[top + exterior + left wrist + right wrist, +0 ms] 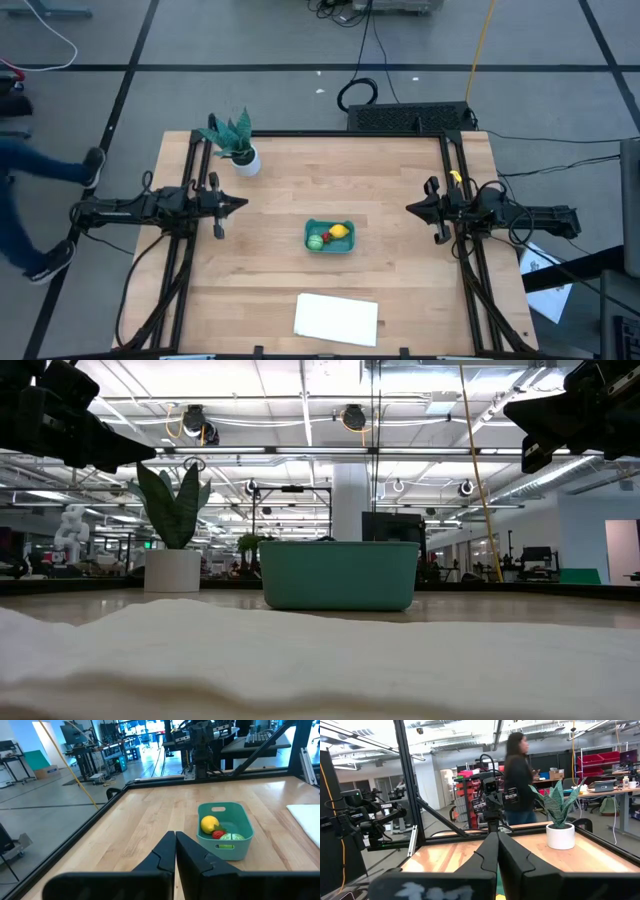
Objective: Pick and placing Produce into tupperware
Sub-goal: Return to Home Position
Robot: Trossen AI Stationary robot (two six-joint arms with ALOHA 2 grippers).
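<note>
Left gripper (240, 204) and right gripper (410, 208) hang level at the table's (410, 290) sides, pinched shut, empty. Mid-table tub (335, 249) holds lemon (341, 232), red piece (327, 237), green piece (316, 240); low view shows only its wall.

Bright, even light falls from ceiling strip lamps (300, 450); the tupperware (225, 851) casts a faint, soft shadow on the wooden table (150, 815).

Low view — tupperware (338, 574) wall hides all 3 produce pieces (218, 834).
</note>
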